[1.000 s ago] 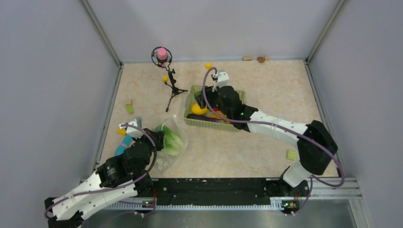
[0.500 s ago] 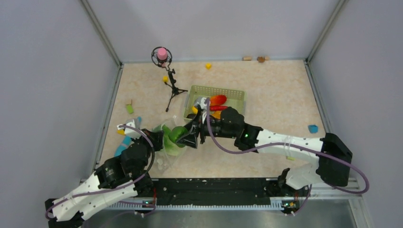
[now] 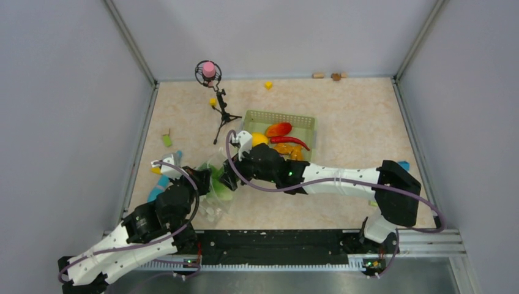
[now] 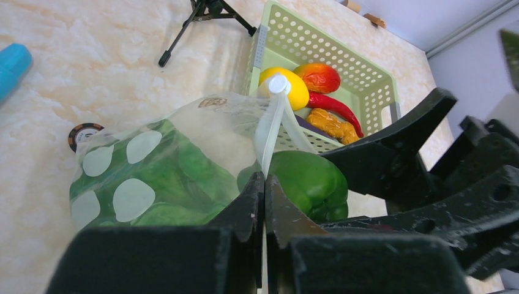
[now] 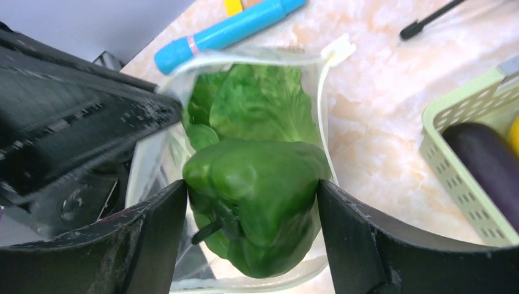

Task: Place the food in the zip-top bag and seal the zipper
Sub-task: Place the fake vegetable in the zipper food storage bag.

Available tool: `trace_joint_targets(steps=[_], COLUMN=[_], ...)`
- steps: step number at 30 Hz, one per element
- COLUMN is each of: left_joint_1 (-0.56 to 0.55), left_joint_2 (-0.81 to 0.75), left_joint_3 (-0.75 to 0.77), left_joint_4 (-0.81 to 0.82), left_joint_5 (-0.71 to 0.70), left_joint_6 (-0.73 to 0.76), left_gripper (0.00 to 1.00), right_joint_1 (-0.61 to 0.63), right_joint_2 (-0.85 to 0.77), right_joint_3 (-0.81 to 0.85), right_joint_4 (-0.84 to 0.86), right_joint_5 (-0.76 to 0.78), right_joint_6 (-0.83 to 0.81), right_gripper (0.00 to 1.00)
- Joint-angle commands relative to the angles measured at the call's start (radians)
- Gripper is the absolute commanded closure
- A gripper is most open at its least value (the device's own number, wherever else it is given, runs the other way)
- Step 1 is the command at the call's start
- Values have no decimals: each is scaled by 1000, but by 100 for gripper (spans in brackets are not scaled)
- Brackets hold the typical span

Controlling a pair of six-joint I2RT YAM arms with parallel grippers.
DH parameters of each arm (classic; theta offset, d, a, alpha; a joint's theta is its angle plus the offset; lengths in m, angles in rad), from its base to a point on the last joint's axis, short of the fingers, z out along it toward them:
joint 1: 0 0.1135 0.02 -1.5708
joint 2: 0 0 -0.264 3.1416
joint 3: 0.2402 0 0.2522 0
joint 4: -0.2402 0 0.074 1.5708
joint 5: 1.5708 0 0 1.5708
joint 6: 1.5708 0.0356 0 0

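My right gripper [image 5: 251,211] is shut on the green pepper [image 5: 257,190] and holds it at the open mouth of the clear polka-dot zip-top bag [image 4: 153,165]. The pale green cabbage [image 5: 257,104] lies inside the bag. My left gripper [image 4: 264,184] is shut on the whitish zipper strip [image 4: 269,128] of the bag's mouth. The pepper also shows in the left wrist view [image 4: 306,180], beside that strip. In the top view the two grippers meet at the bag [image 3: 217,184]. The lemon [image 4: 287,86], red chili [image 4: 333,105], eggplant [image 5: 489,162] and orange pieces [image 4: 327,122] lie in the green mesh basket [image 3: 306,122].
A small black tripod [image 3: 223,113] with a pink-topped fan [image 3: 208,69] stands behind the bag. A blue pen [image 5: 226,30] lies left of the bag. Small coloured blocks [image 3: 167,140] are scattered near the left wall, the back wall [image 3: 267,84] and the right side [image 3: 403,165].
My right gripper left the basket carrying the green pepper and moved left and nearer, reaching the bag's mouth. My left gripper stayed shut on the bag's mouth strip.
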Motion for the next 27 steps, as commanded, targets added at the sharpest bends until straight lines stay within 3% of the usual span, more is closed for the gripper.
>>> trace_joint_targets(steps=[1,7,14,21,27], left_joint_1=[2,2,1,2,2], left_joint_2=[-13,-17,-20,-22,-21], left_joint_3=[-7,-7,-8,-10,-9], left_joint_4=[39,34,31,31,33], left_joint_5=[-2,-14,-22,-30,-26], left_joint_6=[-3,-7,-10,-13,-10], left_gripper=[100,100,100,100,100], right_joint_1=[47,53,52,53,52], right_joint_2=[10,-23,-123,-204,-148], right_joint_3=[100,79,12,-88,-57], right_joint_4=[-19,-6,17,35,29], right_joint_5=[172,105,90,260,294], right_joint_6=[-55,-98,-146,-113,-96], right_gripper=[20,7,6,13,23])
